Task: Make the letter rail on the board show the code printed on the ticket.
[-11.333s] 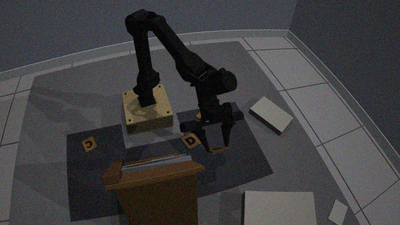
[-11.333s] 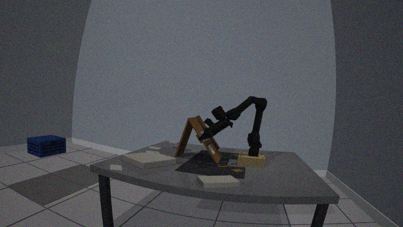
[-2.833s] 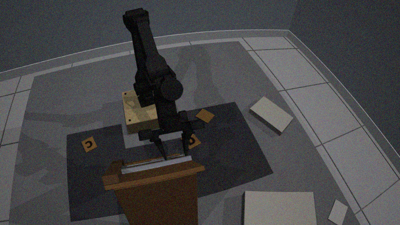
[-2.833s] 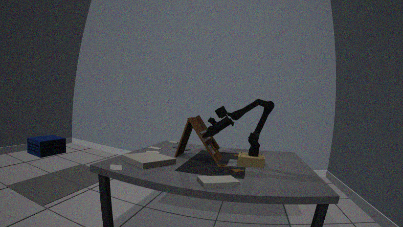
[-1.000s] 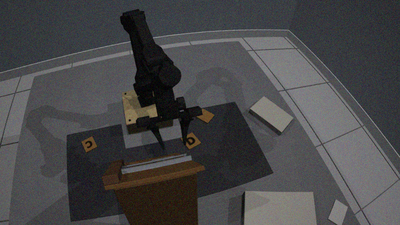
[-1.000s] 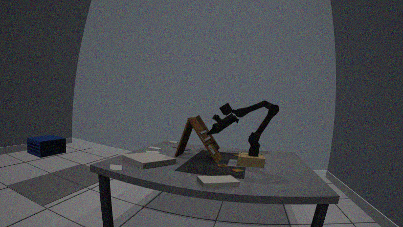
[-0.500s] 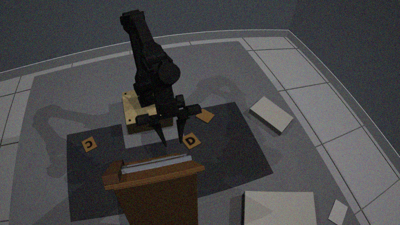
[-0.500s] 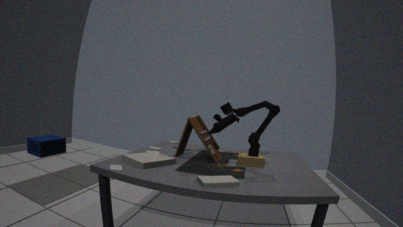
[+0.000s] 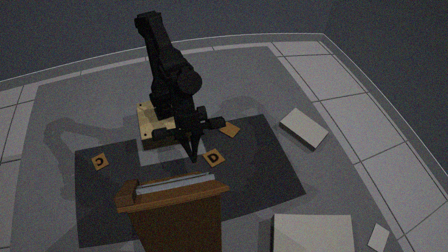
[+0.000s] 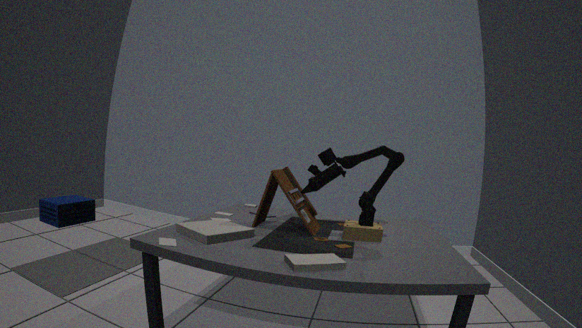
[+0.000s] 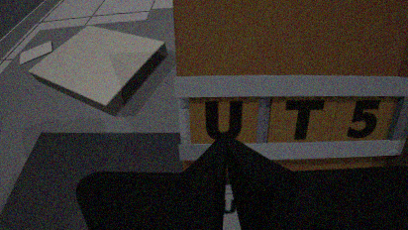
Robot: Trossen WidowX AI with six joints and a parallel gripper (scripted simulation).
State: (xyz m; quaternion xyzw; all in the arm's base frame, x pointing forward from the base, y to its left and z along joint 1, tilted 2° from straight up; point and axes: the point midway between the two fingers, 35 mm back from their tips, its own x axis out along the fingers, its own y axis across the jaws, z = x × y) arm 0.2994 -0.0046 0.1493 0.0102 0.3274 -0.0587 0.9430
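Observation:
The brown board [image 9: 175, 231] [image 10: 266, 199] [image 11: 297, 40] stands tilted and carries the pale letter rail [image 9: 178, 183] [image 11: 297, 85]. In the wrist view, the U tile [image 11: 198, 119] is near the rail's left end. A narrow gap separates it from the T tile [image 11: 282, 121], which sits beside the 5 tile [image 11: 383, 131] at the right. My gripper [image 9: 194, 161] [image 10: 303, 192] [image 11: 225, 145] is shut and empty, its tips in front of the U tile's lower edge. The ticket [image 11: 230, 218] is mostly hidden behind the fingers; its code is unreadable.
A D tile [image 9: 206, 156], a tile with a C-like mark [image 9: 94, 160] and a tile with no visible letter [image 9: 232, 129] lie on the dark mat [image 9: 269, 175]. Pale blocks [image 9: 304, 126] [image 9: 313, 233] and a small white card [image 9: 378, 237] lie beyond the mat.

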